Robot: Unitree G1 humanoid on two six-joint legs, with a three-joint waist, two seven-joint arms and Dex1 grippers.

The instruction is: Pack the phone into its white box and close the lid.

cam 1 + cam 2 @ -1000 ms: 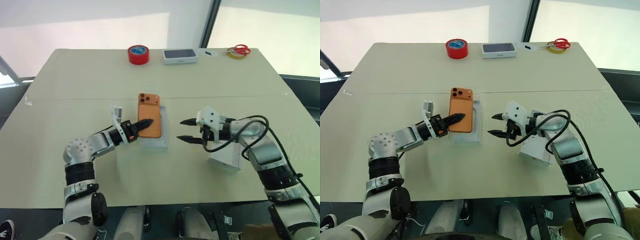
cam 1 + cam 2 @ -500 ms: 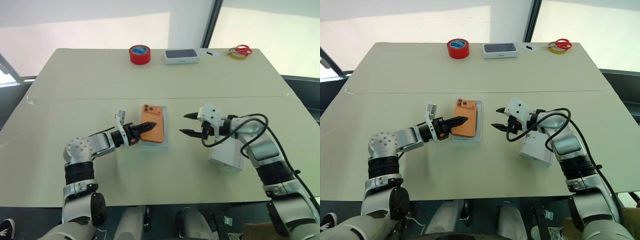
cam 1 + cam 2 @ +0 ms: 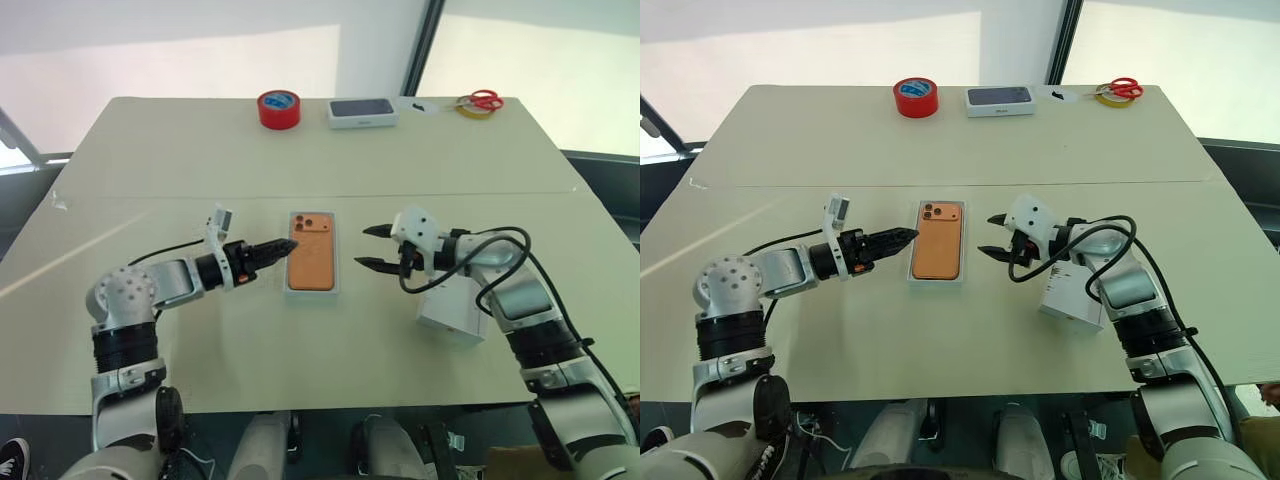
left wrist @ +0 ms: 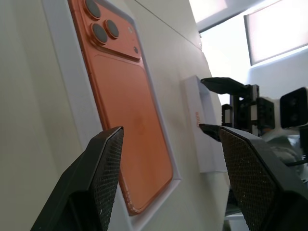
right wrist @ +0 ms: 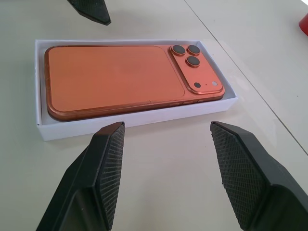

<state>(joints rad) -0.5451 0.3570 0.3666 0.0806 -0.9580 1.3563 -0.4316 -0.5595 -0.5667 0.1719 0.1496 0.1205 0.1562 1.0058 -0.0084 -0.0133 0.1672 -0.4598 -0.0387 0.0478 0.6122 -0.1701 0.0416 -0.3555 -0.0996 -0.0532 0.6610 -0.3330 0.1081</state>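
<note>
The orange phone (image 3: 311, 262) lies flat, back up, inside the white box (image 3: 290, 289), its three lenses at the far end. My left gripper (image 3: 283, 247) is open just left of the box, its tips near the phone's left edge, holding nothing. My right gripper (image 3: 368, 248) is open a short way right of the box, also with nothing in it. In the right wrist view the phone (image 5: 115, 82) fills the box (image 5: 139, 118) beyond my fingers (image 5: 103, 163). The white lid (image 3: 452, 312) rests on the table to the right, partly under my right forearm.
At the table's far edge stand a red tape roll (image 3: 278, 108), a closed white box with a dark top (image 3: 362, 112), red-handled scissors (image 3: 484, 99) and a yellow ring of tape (image 3: 468, 108). A seam crosses the table behind the box.
The phone, held tilted over the box by my left gripper, now lies flat inside it. My left gripper has opened and drawn back to the left. The right gripper has moved slightly toward the table's far edge.
</note>
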